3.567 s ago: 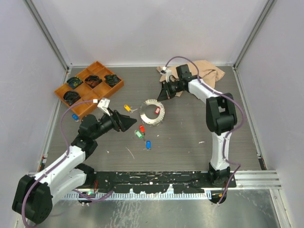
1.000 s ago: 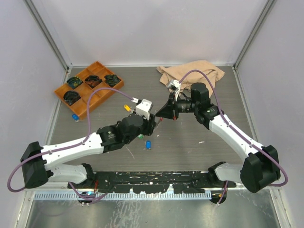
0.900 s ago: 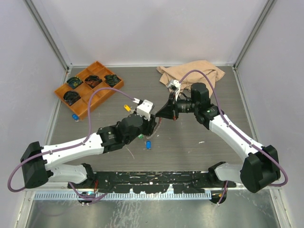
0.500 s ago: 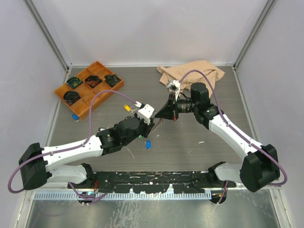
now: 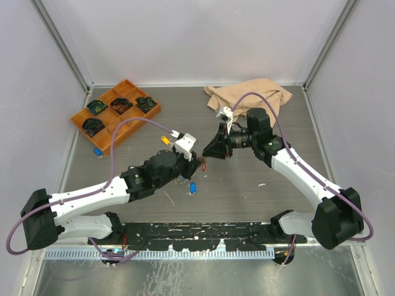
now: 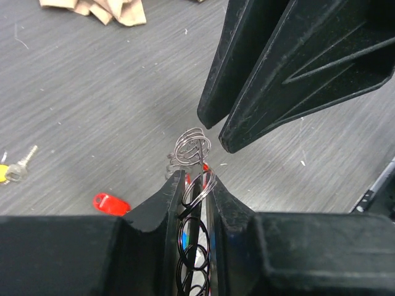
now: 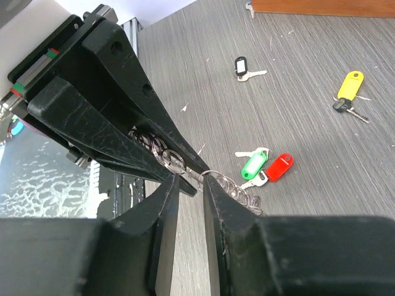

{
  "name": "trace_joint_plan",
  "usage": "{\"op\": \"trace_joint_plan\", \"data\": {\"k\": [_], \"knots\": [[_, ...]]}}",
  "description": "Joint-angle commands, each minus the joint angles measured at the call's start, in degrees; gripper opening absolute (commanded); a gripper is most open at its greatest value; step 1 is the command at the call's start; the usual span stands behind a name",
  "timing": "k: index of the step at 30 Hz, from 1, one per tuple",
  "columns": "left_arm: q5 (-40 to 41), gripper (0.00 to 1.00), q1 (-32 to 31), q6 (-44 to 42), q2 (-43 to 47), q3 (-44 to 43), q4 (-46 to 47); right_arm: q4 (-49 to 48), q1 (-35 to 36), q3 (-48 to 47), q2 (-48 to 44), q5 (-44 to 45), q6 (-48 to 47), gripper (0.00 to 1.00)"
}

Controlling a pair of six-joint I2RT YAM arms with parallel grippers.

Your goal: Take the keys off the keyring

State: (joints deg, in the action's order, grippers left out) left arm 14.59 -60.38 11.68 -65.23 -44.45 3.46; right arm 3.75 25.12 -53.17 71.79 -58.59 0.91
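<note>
the job is looking mostly done. the left gripper [image 6: 194, 182] is pinching the keyring [image 6: 192, 148], a string of thin wire loops, and holding it up over the middle of the table [image 5: 247, 203]. the right gripper [image 7: 191, 182] is hovering right at the free end of the loops. its fingers are standing a little apart, and it is not gripping anything that shows.

several keys are lying loose on the table, off the ring. a red key [image 7: 281, 166] and a green key [image 7: 254, 163] are lying side by side under the grippers. a blue key [image 5: 192, 188] is sitting near them, toward the near edge. a yellow key [image 5: 165, 140] is lying a bit toward the left edge, and a black key [image 7: 241, 65] is lying well apart from the rest, over by the left edge.

what is remaining is hard to judge. a sliver of red is showing between the left fingers behind the loops. it could be one more tag hanging on the ring, but it is too hidden to tell. if it is, the right gripper is probably lining up to grip it, or the loop end, and work it off. otherwise the ring is looking bare and the task is close to finished.
</note>
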Motion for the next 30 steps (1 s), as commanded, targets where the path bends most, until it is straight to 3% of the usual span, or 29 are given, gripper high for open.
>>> {"op": "trace_joint_plan", "data": {"k": [1, 5, 11, 15, 19, 24, 30], "knots": [[-1.9, 0.0, 1.2, 6.1, 0.8, -0.4, 3.1, 1.4, -0.2, -3.2, -0.1, 0.0, -4.3, 0.3], [-3.2, 0.0, 3.2, 8.8, 1.1, 1.7, 3.6, 2.2, -0.4, -3.5, 0.9, 0.1, -5.0, 0.34], [-6.0, 0.0, 7.7, 15.4, 3.9, 6.2, 7.5, 5.2, -2.7, -3.9, 1.0, -0.4, -8.6, 0.5], [-5.5, 0.0, 9.1, 20.3, 4.0, 7.1, 9.0, 6.5, -3.2, -1.9, 0.7, 0.5, -15.8, 0.52], [-4.7, 0.0, 9.4, 22.2, 4.0, 7.0, 9.6, 1.0, -3.2, 3.1, 1.6, 2.5, -19.5, 0.52], [-5.5, 0.0, 9.6, 22.6, 3.8, 6.1, 9.3, -10.0, -3.2, 10.3, 2.5, -1.2, -21.3, 0.53], [-7.2, 0.0, 9.6, 22.1, 4.5, 5.3, 9.4, -12.9, -3.2, 11.8, 4.1, -2.4, -22.0, 0.56]]}}
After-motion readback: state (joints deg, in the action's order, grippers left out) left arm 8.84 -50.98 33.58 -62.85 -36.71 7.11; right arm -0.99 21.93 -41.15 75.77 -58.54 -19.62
